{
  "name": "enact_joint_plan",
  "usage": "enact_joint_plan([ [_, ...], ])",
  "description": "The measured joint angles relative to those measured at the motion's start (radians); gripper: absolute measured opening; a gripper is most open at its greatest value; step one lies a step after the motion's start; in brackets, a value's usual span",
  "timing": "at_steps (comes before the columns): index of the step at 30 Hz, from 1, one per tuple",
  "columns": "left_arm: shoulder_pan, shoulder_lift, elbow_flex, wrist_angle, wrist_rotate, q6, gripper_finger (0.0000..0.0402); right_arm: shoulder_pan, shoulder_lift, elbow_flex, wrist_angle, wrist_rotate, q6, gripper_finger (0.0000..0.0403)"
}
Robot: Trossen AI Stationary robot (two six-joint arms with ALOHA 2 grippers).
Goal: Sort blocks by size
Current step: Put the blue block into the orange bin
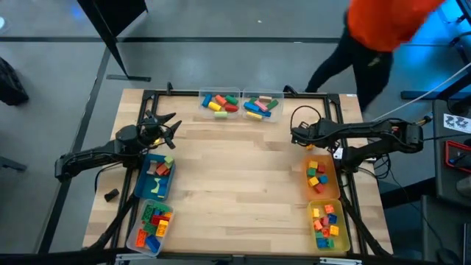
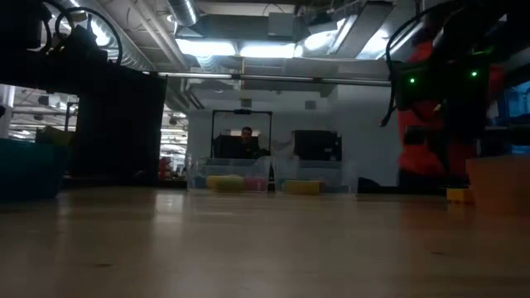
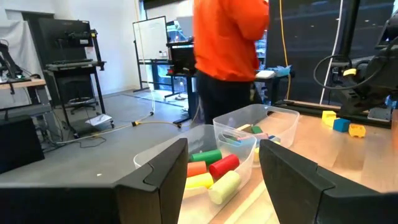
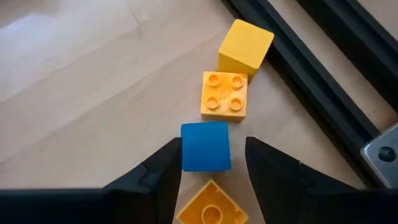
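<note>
My right gripper (image 4: pixel 211 168) is open and points down at a row of small blocks on the table near the far right edge. Its fingers stand on either side of a blue cube (image 4: pixel 206 146). Beyond the cube lie a yellow studded brick (image 4: pixel 224 96) and a yellow cube (image 4: pixel 245 46); another yellow brick (image 4: pixel 208 210) lies nearer. In the high view this gripper (image 1: pixel 298 136) is just beyond the orange bin (image 1: pixel 321 175). My left gripper (image 1: pixel 168 125) is open and empty at the far left, above the blue bin (image 1: pixel 156 178), facing two clear bins (image 3: pixel 249 134) of blocks. My right gripper comes at the blue cube from above, one finger (image 4: pixel 165 165) close against the cube's side (image 4: pixel 184 149), the other a small gap away. I cannot tell whether it touches. The cube rests flat on the table.
Two clear bins (image 1: pixel 221 103) (image 1: pixel 262 105) of mixed blocks stand at the far edge. A clear bin (image 1: pixel 151 224) stands near left and a yellow bin (image 1: pixel 327 224) near right, both holding blocks. A black frame rail (image 4: pixel 311 74) runs beside the block row. A person in orange (image 1: pixel 383 22) stands beyond the far right corner.
</note>
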Motion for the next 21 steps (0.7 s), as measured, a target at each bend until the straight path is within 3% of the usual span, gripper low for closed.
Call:
enact_joint_plan([
  [12, 0.000, 0.000, 0.000, 0.000, 0.000, 0.000, 0.0184, -0.001, 0.000, 0.000, 0.000, 0.002, -0.042, 0.0183],
  [21, 0.000, 0.000, 0.000, 0.000, 0.000, 0.000, 0.0184, -0.001, 0.000, -0.003, 0.002, 0.004, -0.019, 0.0291],
])
